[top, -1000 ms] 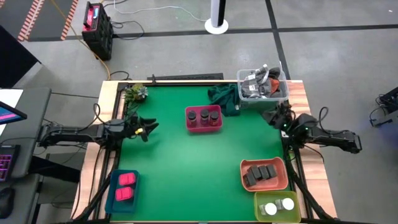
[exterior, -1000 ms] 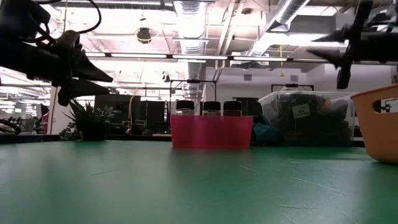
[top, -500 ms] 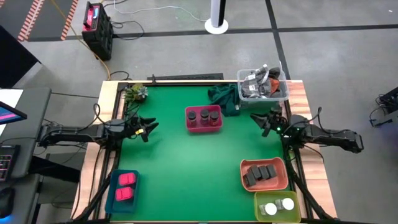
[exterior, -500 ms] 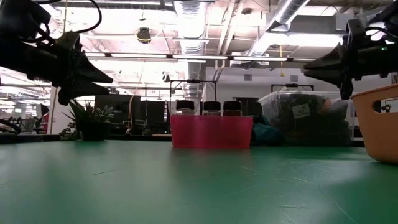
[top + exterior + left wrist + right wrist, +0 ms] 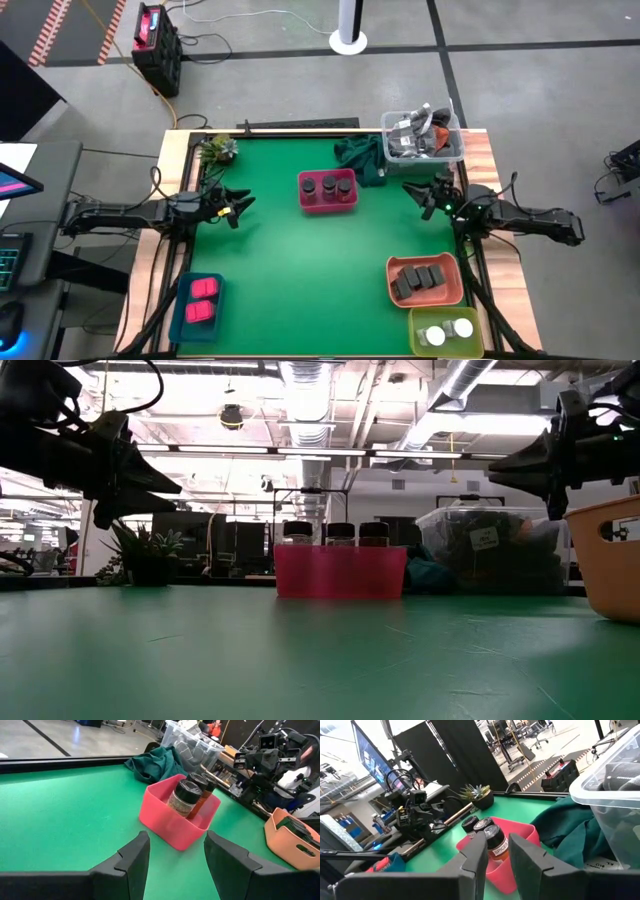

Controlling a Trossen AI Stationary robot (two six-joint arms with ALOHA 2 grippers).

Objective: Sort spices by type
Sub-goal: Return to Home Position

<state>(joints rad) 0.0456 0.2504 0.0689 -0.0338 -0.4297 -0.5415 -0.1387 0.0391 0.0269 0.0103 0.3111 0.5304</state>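
Three dark brown round jars (image 5: 328,186) stand in a pink tray (image 5: 329,207) at the table's middle far part; they also show in the left wrist view as jars (image 5: 189,796). Dark grey boxes (image 5: 420,279) lie in an orange tray (image 5: 392,283). White-capped jars (image 5: 447,332) sit in a green tray (image 5: 478,341). Pink packets (image 5: 202,299) lie in a blue tray (image 5: 184,320). My left gripper (image 5: 243,207) hovers open at the table's left side, pointing at the pink tray. My right gripper (image 5: 412,193) hovers open to the right of that tray, empty.
A clear tub of grey clutter (image 5: 423,138) stands at the far right corner, with a dark green cloth (image 5: 358,155) beside it. A small potted plant (image 5: 218,150) sits at the far left. Bare green mat (image 5: 300,270) lies between the trays.
My right gripper has swung away from the clear tub toward the table's left and come down, turning from pointing somewhat upward to lying level and facing the pink tray. It has stayed still for the last half second. The left arm has kept still.
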